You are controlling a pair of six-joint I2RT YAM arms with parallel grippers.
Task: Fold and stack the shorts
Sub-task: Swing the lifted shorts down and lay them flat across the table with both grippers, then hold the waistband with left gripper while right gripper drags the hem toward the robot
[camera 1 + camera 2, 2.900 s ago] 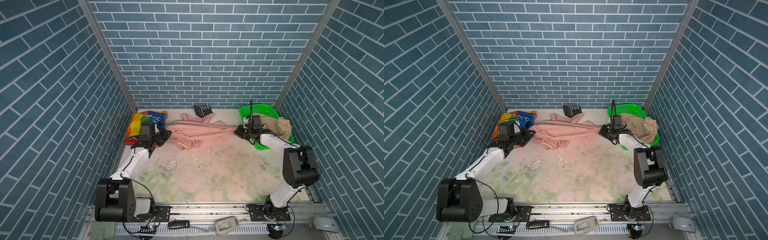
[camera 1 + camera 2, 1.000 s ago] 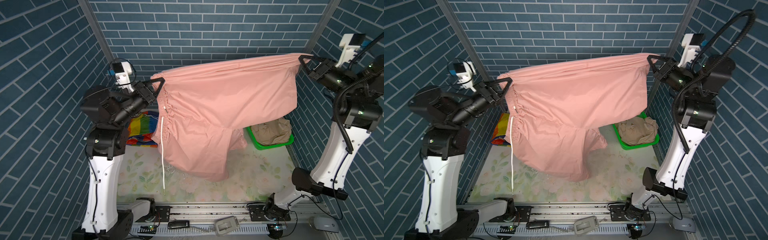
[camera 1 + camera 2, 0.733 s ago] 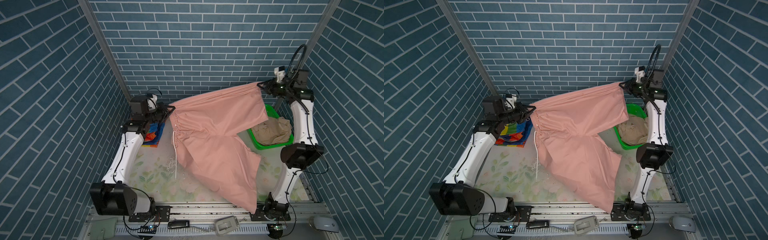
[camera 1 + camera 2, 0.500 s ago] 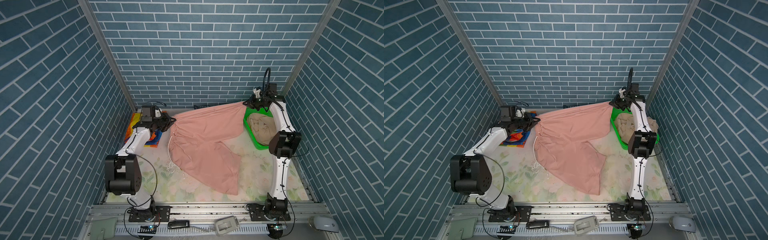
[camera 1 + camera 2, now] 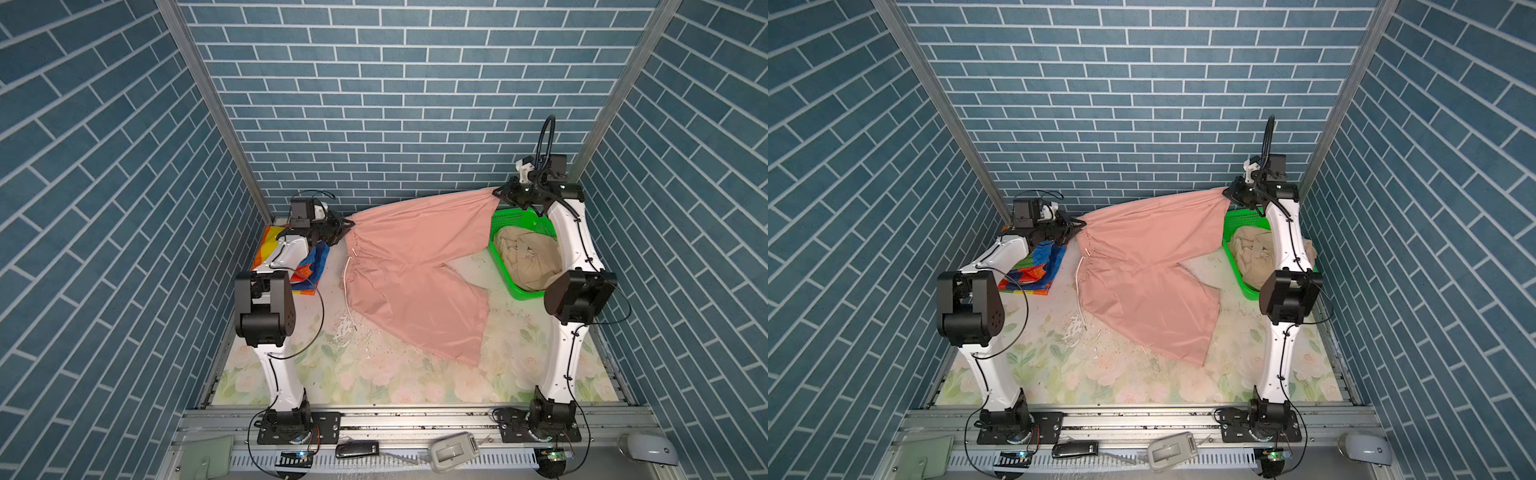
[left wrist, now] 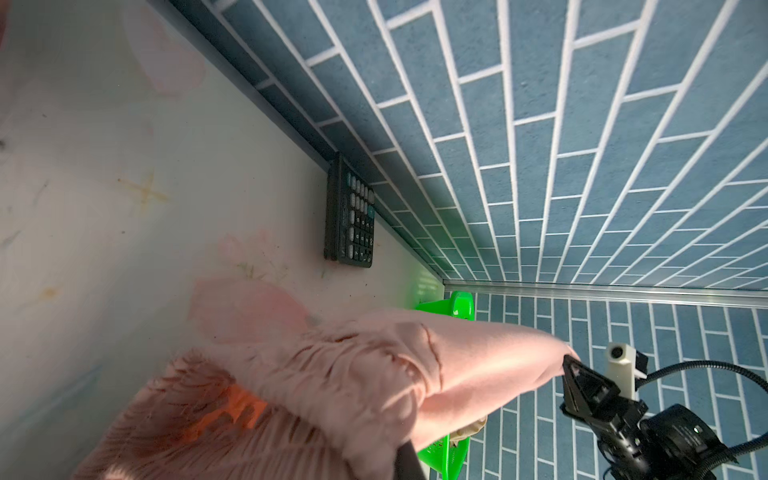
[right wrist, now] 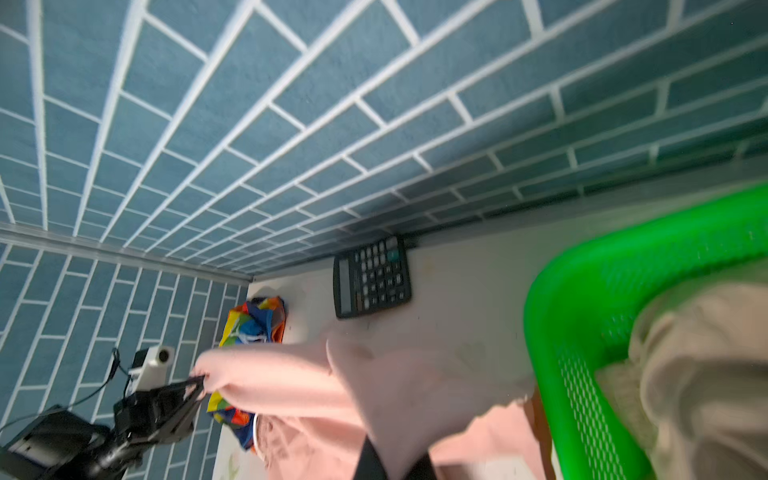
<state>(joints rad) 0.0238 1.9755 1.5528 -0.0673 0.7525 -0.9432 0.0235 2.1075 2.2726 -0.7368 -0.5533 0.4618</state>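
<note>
A pale floral-printed surface (image 5: 374, 374) sits inside blue brick-patterned walls (image 5: 415, 104). The dusty pink shorts (image 5: 415, 270) hang stretched between both hands at the back, their legs trailing forward onto the surface. The left hand (image 5: 351, 223) pinches the gathered waistband corner, and the right hand (image 5: 496, 194) is clamped on the opposite corner, above the green plastic mesh basket (image 5: 515, 218).

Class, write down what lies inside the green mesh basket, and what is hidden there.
The crumpled beige shorts lie inside the green basket. They cover its floor, so anything beneath cannot be seen; the right arm hides one side.
</note>
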